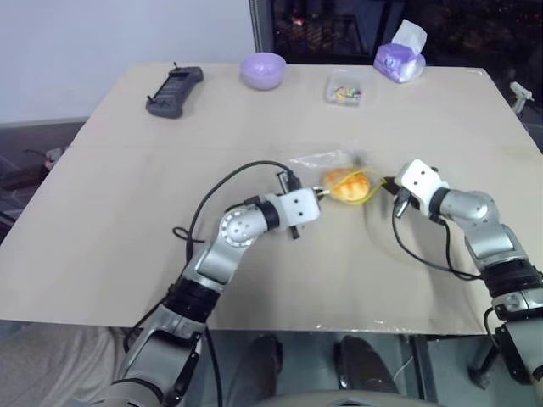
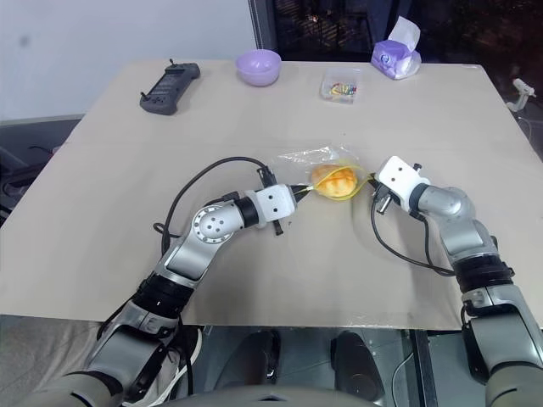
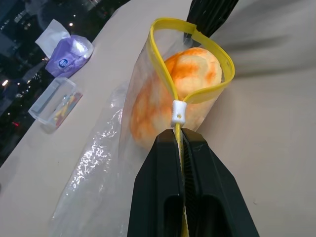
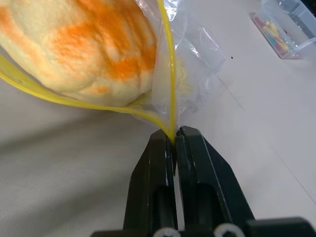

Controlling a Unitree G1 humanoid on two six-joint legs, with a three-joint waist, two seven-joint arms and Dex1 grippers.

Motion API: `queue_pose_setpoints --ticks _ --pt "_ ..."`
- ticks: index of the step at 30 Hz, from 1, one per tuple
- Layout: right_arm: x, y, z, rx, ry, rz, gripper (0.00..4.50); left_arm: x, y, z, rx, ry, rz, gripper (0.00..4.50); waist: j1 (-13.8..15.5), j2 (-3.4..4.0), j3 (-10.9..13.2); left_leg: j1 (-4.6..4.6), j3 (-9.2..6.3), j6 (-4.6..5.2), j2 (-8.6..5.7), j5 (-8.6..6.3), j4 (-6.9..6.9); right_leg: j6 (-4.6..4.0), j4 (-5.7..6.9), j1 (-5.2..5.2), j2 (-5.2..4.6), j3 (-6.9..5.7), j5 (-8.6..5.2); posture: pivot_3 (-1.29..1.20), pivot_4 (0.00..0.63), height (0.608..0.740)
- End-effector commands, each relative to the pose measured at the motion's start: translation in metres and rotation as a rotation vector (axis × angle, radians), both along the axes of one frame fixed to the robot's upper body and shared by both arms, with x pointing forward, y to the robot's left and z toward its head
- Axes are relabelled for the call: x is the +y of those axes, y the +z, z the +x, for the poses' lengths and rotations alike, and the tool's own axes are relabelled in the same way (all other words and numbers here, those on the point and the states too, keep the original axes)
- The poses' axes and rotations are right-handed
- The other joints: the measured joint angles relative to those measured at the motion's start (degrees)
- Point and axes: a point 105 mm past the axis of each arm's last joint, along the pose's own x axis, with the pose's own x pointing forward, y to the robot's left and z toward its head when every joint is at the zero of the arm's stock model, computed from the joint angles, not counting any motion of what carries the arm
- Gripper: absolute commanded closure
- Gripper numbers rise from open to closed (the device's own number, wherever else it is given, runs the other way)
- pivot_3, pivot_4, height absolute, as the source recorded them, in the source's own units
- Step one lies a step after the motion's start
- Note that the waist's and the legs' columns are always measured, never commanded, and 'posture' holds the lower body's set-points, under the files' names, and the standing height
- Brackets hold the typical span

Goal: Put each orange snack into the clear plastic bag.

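In the left wrist view, the yellow seal strip [image 3: 174,74] with its small white slider [image 3: 178,112] is being seen looped open around the orange snack [image 3: 170,96], which is sitting inside the clear plastic bag [image 1: 327,161] mid-table. Each end of the strip is being pinched by fully closed fingers: left gripper [image 3: 181,143], right gripper [image 4: 173,138]. The bag's crinkly film is being shown against the snack's soft, mottled crust.

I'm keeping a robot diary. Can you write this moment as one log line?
left hand: shut on bag seal | right hand: shut on seal's other end | orange snack: inside clear plastic bag | bag mouth: open
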Motion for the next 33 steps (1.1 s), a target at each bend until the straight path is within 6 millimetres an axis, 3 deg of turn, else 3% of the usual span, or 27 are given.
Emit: queue_pose_setpoints --ticks 1,3,6,8,12,14,21,25,33 --pt "-0.011 0.029 0.008 -0.108 -0.049 0.014 4.36 0.007 0.02 0.012 -0.101 0.068 -0.014 4.5 0.0 0.0 0.0 0.0 0.0 0.0 0.0 0.0 0.0 0.0 0.0 0.0 0.0 0.0 0.0 0.0 0.15 0.74" --pt "-0.017 0.051 0.016 -0.212 -0.096 0.034 4.36 0.012 0.038 0.023 -0.169 0.127 -0.062 4.5 0.0 0.0 0.0 0.01 -0.01 0.0 0.0 0.0 0.0 0.0 0.01 0.0 0.0 0.0 0.0 0.0 0.15 0.74" --pt "-0.023 0.095 0.023 -0.409 -0.154 0.087 4.36 0.019 0.083 0.039 -0.317 0.213 -0.186 4.5 0.0 0.0 0.0 -0.05 0.01 0.0 -0.02 0.01 0.02 0.0 0.04 -0.06 -0.01 0.01 0.0 0.0 0.15 0.74" --pt "-0.021 0.102 0.024 -0.434 -0.15 0.104 4.36 0.021 0.096 0.042 -0.357 0.231 -0.22 4.5 -0.1 -0.01 0.0 -0.05 0.0 -0.04 -0.02 0.03 0.03 0.0 0.04 -0.07 -0.01 0.0 0.0 0.0 0.15 0.74" --pt "-0.014 0.093 0.02 -0.38 -0.079 0.08 4.36 0.02 0.086 0.043 -0.328 0.209 -0.188 4.5 0.0 0.01 -0.1 -0.03 0.01 -0.22 0.01 0.13 -0.13 0.0 -0.22 0.01 -0.01 -0.01 0.0 0.0 0.15 0.74" --pt "-0.011 0.075 0.011 -0.291 -0.011 0.015 4.36 0.017 0.068 0.037 -0.279 0.172 -0.149 4.5 0.0 0.01 0.0 -0.07 0.02 -0.22 -0.02 0.13 -0.14 0.0 -0.26 0.0 -0.04 0.0 0.0 0.0 0.15 0.74" --pt "-0.017 0.048 -0.006 -0.141 0.039 -0.068 4.36 0.011 0.043 0.028 -0.188 0.129 -0.116 4.5 0.1 0.03 0.0 -0.07 0.0 -0.2 -0.05 0.12 -0.08 0.0 -0.13 -0.02 -0.06 -0.01 0.0 0.0 0.15 0.74" --pt "-0.01 0.056 -0.012 -0.135 0.065 -0.026 4.36 0.012 0.042 0.028 -0.178 0.131 -0.119 4.5 -0.2 0.03 0.0 -0.01 0.02 -0.04 -0.03 0.03 -0.06 0.0 -0.06 -0.01 -0.04 0.01 0.0 0.0 0.15 0.74" --pt "0.048 0.07 -0.038 -0.108 0.278 0.052 4.36 -0.007 0.034 0.01 -0.07 0.029 -0.192 4.5 0.2 0.03 0.0 -0.06 -0.01 -0.04 -0.03 0.03 -0.02 0.0 -0.06 -0.02 -0.04 0.0 0.0 0.0 0.15 0.74"
